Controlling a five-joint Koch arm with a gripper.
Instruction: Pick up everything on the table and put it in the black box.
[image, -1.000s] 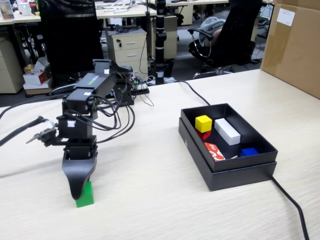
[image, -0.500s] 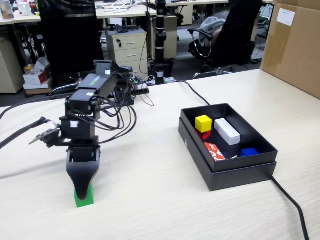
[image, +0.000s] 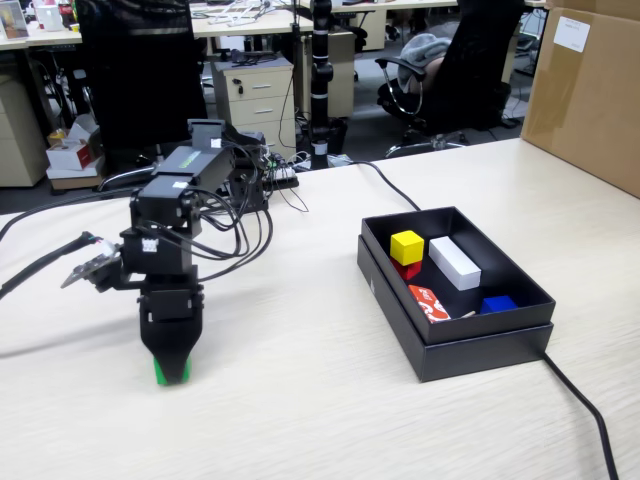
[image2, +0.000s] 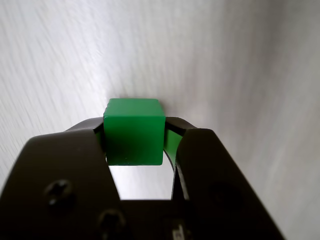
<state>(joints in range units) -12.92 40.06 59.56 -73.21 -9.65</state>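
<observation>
My gripper (image: 171, 370) points straight down at the table (image: 300, 400) on the left and is shut on the green cube (image2: 134, 131), whose green edges show at the fingertips in the fixed view (image: 159, 373). In the wrist view the cube sits squeezed between the two black jaws, over the pale tabletop (image2: 225, 60). The black box (image: 480, 345) stands to the right. The yellow cube (image: 407, 246) lies in it on top of the red cube (image: 408, 269), which is mostly hidden.
The box also holds a long white block (image: 455, 262), a flat red-and-white card (image: 430, 301) and a small blue thing (image: 497, 304). A brown carton (image: 590, 90) stands at the back right. Black cables run at the left (image: 40, 262) and beside the box (image: 585, 410).
</observation>
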